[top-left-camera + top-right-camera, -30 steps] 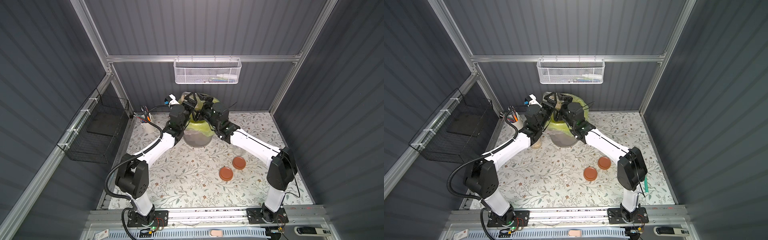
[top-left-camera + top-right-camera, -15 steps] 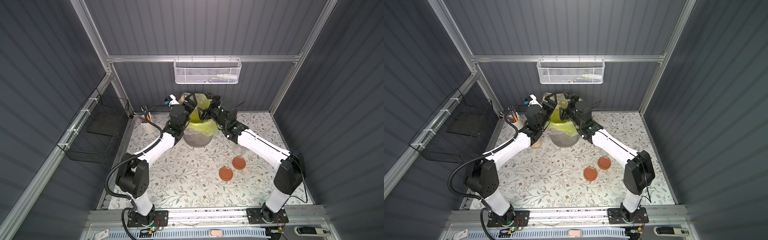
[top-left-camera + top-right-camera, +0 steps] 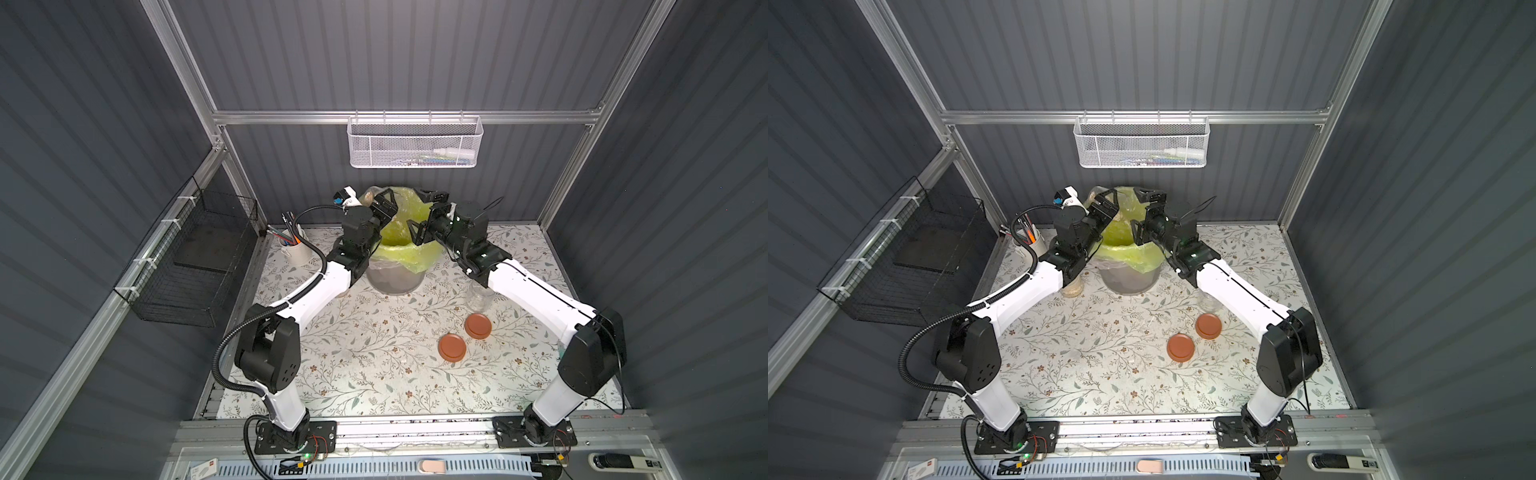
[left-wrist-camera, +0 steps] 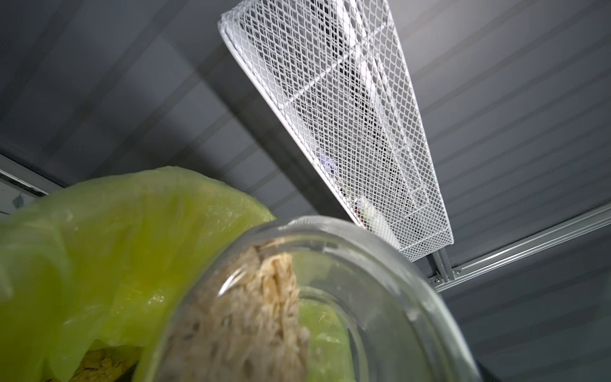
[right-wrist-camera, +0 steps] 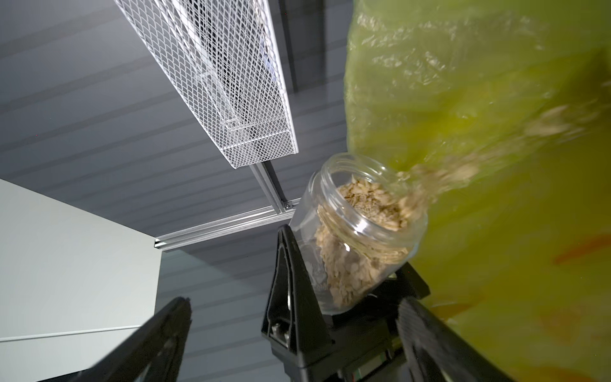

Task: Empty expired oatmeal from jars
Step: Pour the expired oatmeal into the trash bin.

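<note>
Left tool (image 3: 382,203) pinches the tilted jar (image 5: 357,238) by its body, one finger each side. The lidless mouth points over the rim of the yellow-green bag (image 3: 411,253) that lines the grey bin (image 3: 392,278) at the back of the bench (image 3: 374,353). Oatmeal (image 5: 360,205) fills the lower side of the glass up to the mouth. Blurred flakes are leaving the lip toward the bag. In the left wrist view a small heap of flakes already lies inside the bag.

Right tool (image 3: 422,214) is spread wide and holds nothing, just beside the bin's rim on the opposite side from the left tool.

The empty jar (image 3: 480,297) stands upright with no lid, partly behind the right arm. The third jar (image 3: 1071,286), with oatmeal inside, stands by the bin under the left arm, its top hidden. Two brown lids (image 3: 453,347) lie flat near the empty jar, close together. Pen cup (image 3: 297,251) sits in the back left corner. White mesh basket (image 3: 415,143) hangs on the back wall.
</note>
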### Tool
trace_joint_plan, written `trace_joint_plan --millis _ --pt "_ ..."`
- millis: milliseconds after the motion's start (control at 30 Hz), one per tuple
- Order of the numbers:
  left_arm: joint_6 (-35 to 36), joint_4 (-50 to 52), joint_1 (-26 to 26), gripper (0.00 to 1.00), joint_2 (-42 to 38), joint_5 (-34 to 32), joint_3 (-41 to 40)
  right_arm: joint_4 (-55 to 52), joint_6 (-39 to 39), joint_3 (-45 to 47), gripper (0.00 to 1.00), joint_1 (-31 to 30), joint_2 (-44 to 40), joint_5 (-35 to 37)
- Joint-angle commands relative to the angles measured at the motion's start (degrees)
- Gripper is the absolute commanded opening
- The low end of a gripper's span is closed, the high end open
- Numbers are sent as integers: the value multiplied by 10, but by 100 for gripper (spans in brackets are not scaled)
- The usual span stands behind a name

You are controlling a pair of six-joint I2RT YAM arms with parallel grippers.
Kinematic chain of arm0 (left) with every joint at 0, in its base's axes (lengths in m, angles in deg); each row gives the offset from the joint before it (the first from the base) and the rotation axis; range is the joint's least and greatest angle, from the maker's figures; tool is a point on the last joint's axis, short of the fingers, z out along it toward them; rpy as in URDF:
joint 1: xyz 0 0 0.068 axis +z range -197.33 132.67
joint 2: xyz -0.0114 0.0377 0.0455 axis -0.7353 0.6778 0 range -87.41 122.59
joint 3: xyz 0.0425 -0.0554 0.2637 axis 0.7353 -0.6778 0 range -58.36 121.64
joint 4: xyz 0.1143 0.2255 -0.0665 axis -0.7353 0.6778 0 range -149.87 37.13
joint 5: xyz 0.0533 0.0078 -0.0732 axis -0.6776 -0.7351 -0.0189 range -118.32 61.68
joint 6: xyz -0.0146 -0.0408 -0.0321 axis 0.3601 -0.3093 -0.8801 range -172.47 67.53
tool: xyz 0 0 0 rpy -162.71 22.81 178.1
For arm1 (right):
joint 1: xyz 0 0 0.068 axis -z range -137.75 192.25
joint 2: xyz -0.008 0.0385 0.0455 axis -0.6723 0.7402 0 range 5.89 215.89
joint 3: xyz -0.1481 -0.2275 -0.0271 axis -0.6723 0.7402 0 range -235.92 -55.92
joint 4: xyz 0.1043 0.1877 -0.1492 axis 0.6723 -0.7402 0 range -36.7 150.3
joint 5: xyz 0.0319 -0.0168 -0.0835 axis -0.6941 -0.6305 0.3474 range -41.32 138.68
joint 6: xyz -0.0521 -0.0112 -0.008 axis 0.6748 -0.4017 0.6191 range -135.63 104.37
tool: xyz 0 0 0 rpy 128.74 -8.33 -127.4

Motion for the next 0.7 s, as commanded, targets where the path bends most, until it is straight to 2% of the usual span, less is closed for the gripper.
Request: trace_joint_plan --millis 0,267,667 --pt "43 -6 6 28 -15 22 39 -21 49 11 99 16 -21 -34" --pt "82 12 8 27 -17 46 51 -101 128 -13 99 35 -43 -66" --pt "157 80 21 27 -6 87 92 -108 204 35 99 55 -101 -104"
